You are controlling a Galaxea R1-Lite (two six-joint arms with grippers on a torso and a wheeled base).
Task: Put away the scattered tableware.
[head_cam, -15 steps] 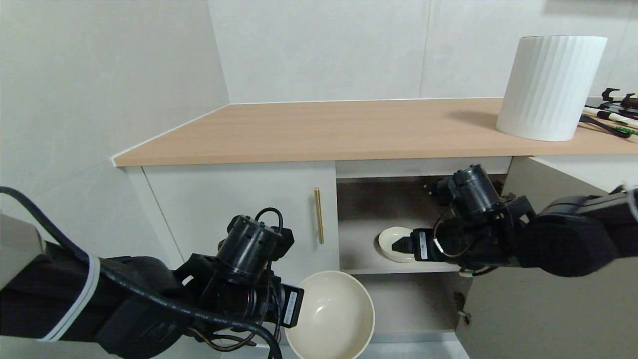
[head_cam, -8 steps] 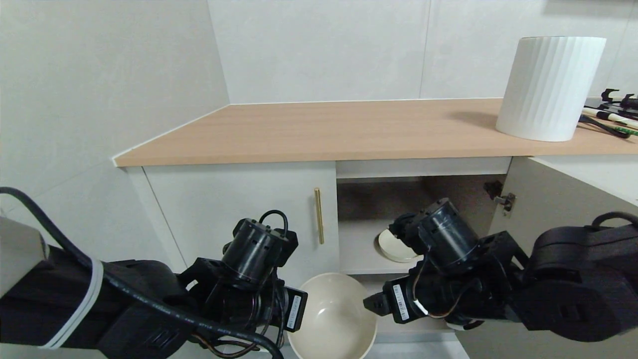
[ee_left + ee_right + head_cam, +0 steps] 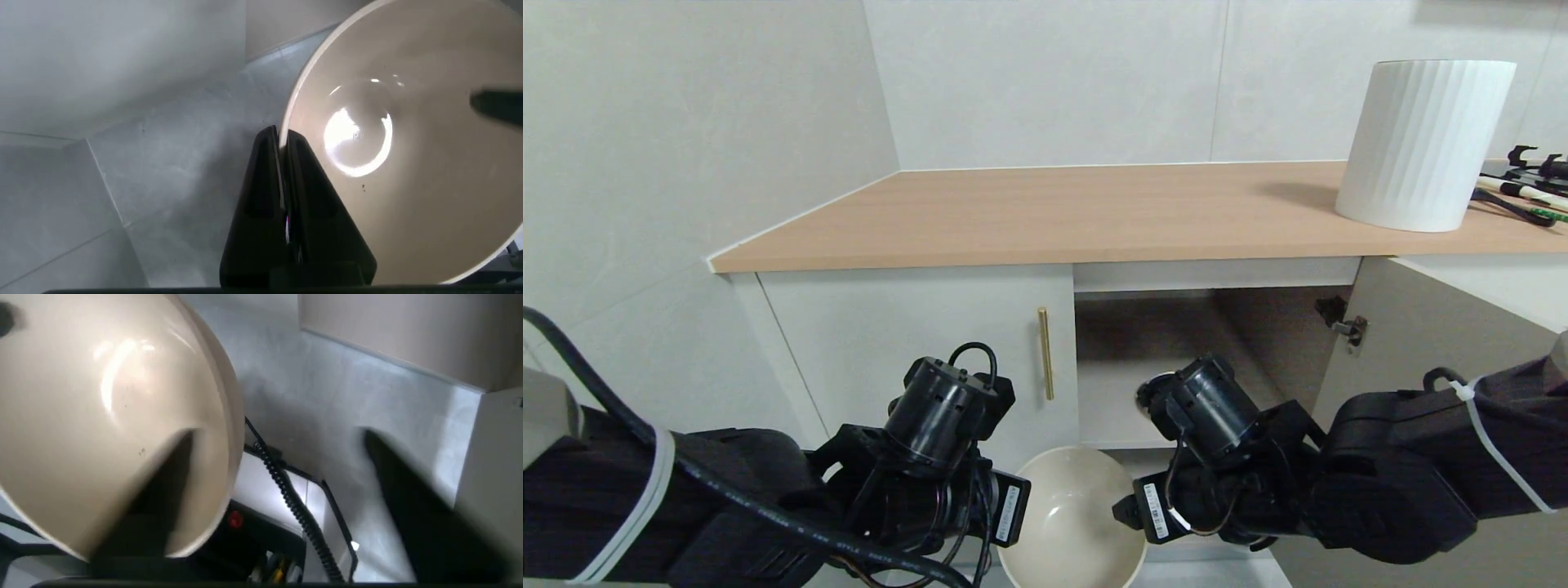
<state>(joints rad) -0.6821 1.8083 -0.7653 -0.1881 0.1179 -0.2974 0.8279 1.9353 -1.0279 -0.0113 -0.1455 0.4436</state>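
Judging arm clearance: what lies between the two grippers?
The cream bowl, in the head view: left gripper shut on its rim, right gripper open at the opposite rim.

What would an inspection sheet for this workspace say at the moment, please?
Surface: wooden countertop above white cabinets.
Job's things: cream bowl, held low before the cabinet.
Clutter: white ribbed canister and utensils at the countertop's right end.
Grippers: left gripper shut on the bowl's rim; right gripper open, straddling the opposite rim.
Cables: black cable along the left arm.
Surroundings: right cabinet door open, left door shut; pale tiled walls.
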